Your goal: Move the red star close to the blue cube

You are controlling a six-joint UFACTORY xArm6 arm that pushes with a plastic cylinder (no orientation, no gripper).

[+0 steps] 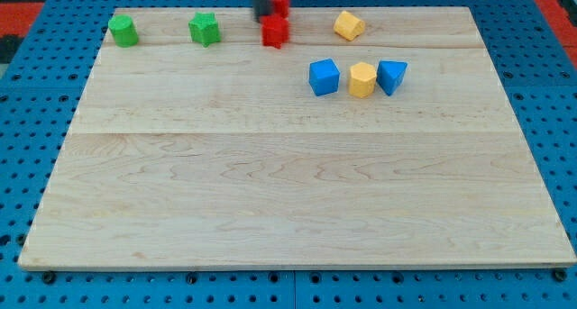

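A red block (275,31), blurred so its shape is unclear, lies near the view's top edge of the wooden board. A second red block (282,1) sits just above it, partly hidden by my rod; I cannot tell which of the two is the star. My tip (262,19) is at the upper left corner of the lower red block, touching it or nearly so. The blue cube (324,77) lies below and to the right of the red blocks, a short gap away.
A yellow block (361,79) lies just right of the blue cube, with a blue wedge-like block (391,76) right of that. Another yellow block (348,24) lies at the top right. A green star (205,28) and a green block (123,30) lie at the top left.
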